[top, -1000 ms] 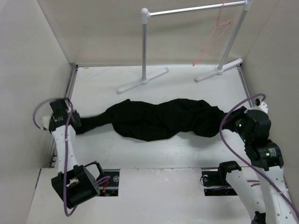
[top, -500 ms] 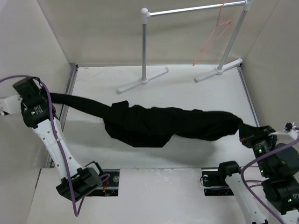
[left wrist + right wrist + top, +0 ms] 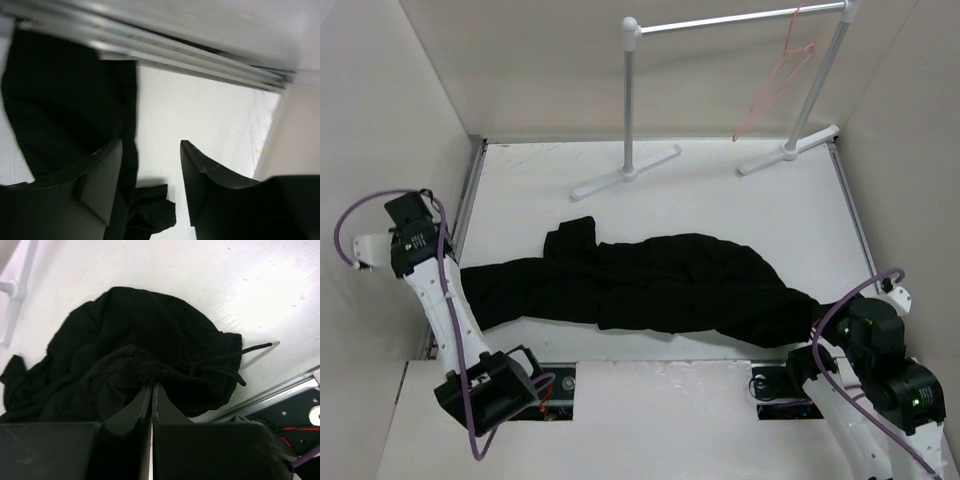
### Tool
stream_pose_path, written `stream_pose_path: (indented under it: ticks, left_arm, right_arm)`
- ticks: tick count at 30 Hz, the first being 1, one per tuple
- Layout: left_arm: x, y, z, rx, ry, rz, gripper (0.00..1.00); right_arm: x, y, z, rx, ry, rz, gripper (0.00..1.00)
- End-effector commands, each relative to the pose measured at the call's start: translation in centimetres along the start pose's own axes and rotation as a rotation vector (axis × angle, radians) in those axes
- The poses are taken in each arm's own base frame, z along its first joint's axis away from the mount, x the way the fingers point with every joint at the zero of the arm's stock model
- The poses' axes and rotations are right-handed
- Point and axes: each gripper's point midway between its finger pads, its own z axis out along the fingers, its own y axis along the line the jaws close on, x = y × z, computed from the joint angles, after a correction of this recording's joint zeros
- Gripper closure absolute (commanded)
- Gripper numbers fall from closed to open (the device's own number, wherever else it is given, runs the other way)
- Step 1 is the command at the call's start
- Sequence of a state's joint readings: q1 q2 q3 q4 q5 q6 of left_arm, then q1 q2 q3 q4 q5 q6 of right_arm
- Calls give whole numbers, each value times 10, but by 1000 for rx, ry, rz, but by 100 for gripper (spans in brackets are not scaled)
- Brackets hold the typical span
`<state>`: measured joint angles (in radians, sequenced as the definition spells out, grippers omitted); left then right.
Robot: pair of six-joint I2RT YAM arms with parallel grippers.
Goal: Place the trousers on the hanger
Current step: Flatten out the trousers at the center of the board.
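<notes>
The right gripper pinches just a pucker of the limp black fabric trousers. The left gripper gapes empty, so lifting toward the thin pink wire hanger risks a slip.

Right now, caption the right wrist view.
Right gripper pinching the bunched waistband of the black trousers, drawstring trailing on the white table.
</notes>
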<state>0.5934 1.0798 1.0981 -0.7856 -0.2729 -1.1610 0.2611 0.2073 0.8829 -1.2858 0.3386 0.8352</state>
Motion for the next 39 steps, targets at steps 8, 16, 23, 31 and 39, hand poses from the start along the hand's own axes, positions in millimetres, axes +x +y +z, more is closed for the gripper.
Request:
stream_pose_path:
  ticks: [8, 16, 23, 31, 39]
  left_arm:
    - [204, -137, -45, 479, 250, 906, 45]
    - [344, -114, -29, 536, 482, 1376, 30]
    - [362, -78, 3, 453, 493, 1544, 33]
    - [345, -54, 29, 330, 487, 1581, 60]
    - [370, -29, 25, 349, 577, 1623, 42]
  right_arm:
    - [4, 15, 17, -53, 2, 14, 97]
    - [-3, 33, 32, -81, -8, -20, 96]
    - [-5, 27, 30, -57, -19, -7, 96]
    - [-5, 31, 35, -73, -21, 5, 95]
    - [-1, 46, 46, -118, 9, 0, 95]
